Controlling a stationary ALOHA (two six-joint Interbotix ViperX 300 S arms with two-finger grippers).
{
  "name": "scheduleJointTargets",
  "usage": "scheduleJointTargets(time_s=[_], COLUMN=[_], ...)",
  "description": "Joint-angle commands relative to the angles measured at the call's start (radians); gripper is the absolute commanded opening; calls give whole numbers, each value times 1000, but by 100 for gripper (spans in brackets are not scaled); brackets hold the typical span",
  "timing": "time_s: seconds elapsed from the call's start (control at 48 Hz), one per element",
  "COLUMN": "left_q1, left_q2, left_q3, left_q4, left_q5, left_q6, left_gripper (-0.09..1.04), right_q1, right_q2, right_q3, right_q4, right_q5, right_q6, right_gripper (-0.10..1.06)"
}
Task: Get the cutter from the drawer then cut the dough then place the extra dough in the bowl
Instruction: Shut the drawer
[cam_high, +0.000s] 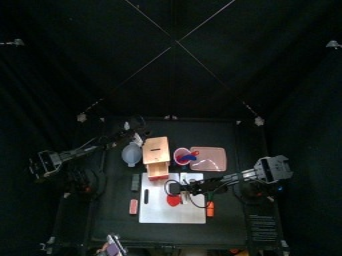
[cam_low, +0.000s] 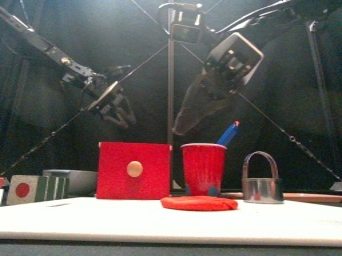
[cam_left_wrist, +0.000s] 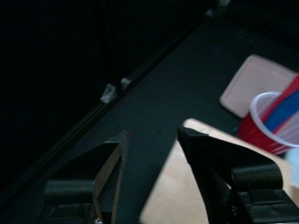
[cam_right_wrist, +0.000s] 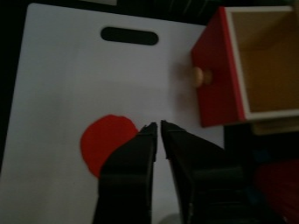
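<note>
A red dough disc (cam_low: 199, 203) lies flat on the white cutting board (cam_low: 80, 222), in front of the red cup. The round metal cutter (cam_low: 262, 178) stands on the board to the right of the dough, held by nothing. Behind them is the wooden box (cam_high: 158, 148) with its red drawer front (cam_low: 134, 170); in the right wrist view the drawer (cam_right_wrist: 263, 61) looks pulled out and bare inside. My right gripper (cam_right_wrist: 159, 131) hangs shut and empty above the board, between the dough (cam_right_wrist: 107, 144) and the drawer. My left gripper (cam_left_wrist: 152, 157) is open, high over the box's back left.
A red cup (cam_low: 205, 167) with toy knives stands right of the box, with the pink tray (cam_high: 214, 157) to the right of it. The blue-grey bowl (cam_high: 130, 155) sits left of the box. Dark green sushi blocks (cam_low: 43, 188) lie at the front left.
</note>
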Motion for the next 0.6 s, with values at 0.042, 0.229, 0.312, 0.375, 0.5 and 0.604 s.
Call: scheduleJointTargets(time_s=[0.042,0.229,0.312,0.375,0.5,0.604], left_q1=[37,35,35,23,-9,-37], left_q2=[121,318,382,416,456,474], left_q3=[-166,-351,-410,-440,-469,-488], left_q4=[137,242,267,281,299,281], left_q5=[225,390,436,466,502,518], left_q6=[3,3,3,3,32,54], left_gripper=[79,63,61,61,61,61], right_q1=[-6,-21,-40,-55,-83,-101], right_q2=[52,167,209,232,276,310], right_q3=[-81,-181,-224,-253,-318,-374], right_q4=[23,21,21,23,9,-5], right_q5=[-51,-60,-57,-46,-15,0], right_q6=[2,-2,0,0,-6,-6], right_gripper=[32,19,19,19,19,19])
